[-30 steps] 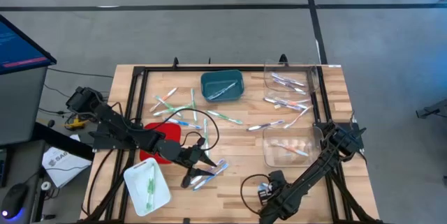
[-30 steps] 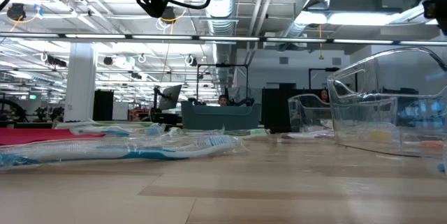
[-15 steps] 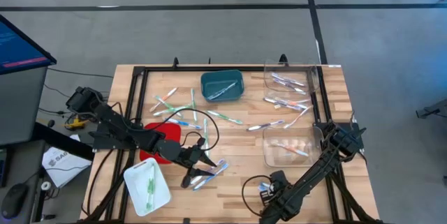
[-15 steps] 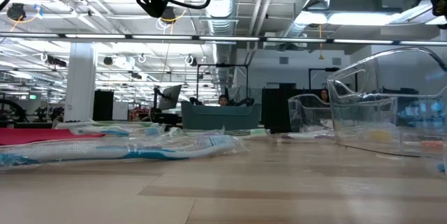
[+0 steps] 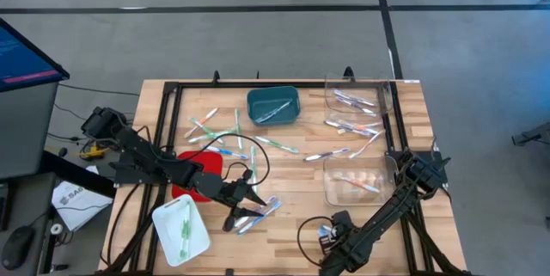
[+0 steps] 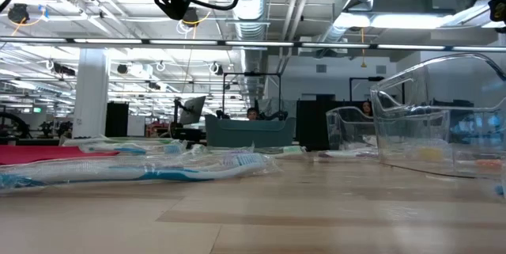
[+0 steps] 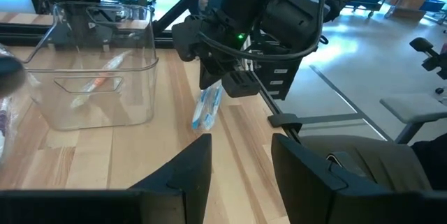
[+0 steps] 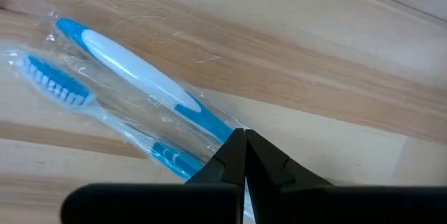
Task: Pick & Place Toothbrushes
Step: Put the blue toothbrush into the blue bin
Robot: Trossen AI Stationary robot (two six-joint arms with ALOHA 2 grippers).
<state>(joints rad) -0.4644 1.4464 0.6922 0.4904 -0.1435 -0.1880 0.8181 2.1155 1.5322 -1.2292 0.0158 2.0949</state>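
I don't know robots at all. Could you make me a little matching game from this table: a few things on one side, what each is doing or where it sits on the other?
Things:
1. white tray
2. teal bin
3. right gripper
4. left gripper

Descriptions:
a. shut on the wrapped blue toothbrush pack
b. holds green toothbrushes
c. open, near the red tray
d. middle of the table's far side

Pairs: 1-b, 2-d, 3-a, 4-c
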